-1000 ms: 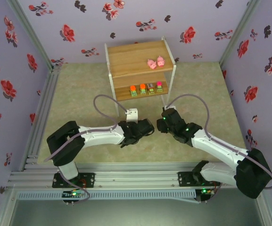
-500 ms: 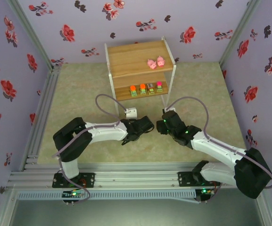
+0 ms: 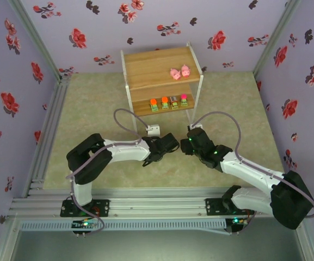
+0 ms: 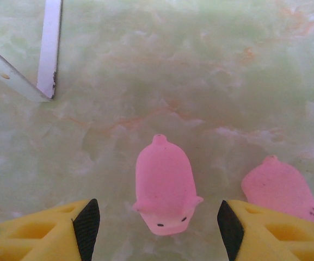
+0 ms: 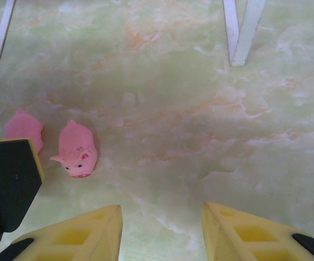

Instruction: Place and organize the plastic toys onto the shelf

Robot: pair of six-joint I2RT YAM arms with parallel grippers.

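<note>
Nearest: L and R arms meet nose to nose at mid-table, just short of the shelf legs (image 5: 244, 32). The left gripper (image 4: 157, 222) is spread wide, low over the table (image 4: 211, 65), w/ one loose pig (image 4: 165, 187) lying betw. its fingers (image 4: 87, 225), snout toward the cam. The pads aren't touching it, so nothing is pinched yet. A second loose pig (image 4: 281, 187) lies just beside it, to the right in that view, its near end hidden behind the finger on that side. The right gripper (image 5: 162, 220) is also spread and empty, over bare tabletop. Both floor pigs sit off to its left.

Further back is the shelf (image 3: 146, 68). The lower board holds all four blocks (image 3: 168, 103) in a tidy row toward the right end, evenly spaced and upright as far as I can tell. The top board has two shelved pigs (image 3: 179, 72) side by side near the right front edge.

Progress, my read: 6 of 8 toys are up, so approx. three-quarters done. The blocks look finished.

Left to do: grab the pig betw. the L fingers, lift it to the top board next to the other two, then same for the last one. The step in hand looks like the closing-in for that grasp. There's plenty of room on the top board, esp. left of the pair, so a row of four pigs seems feasible.
</note>
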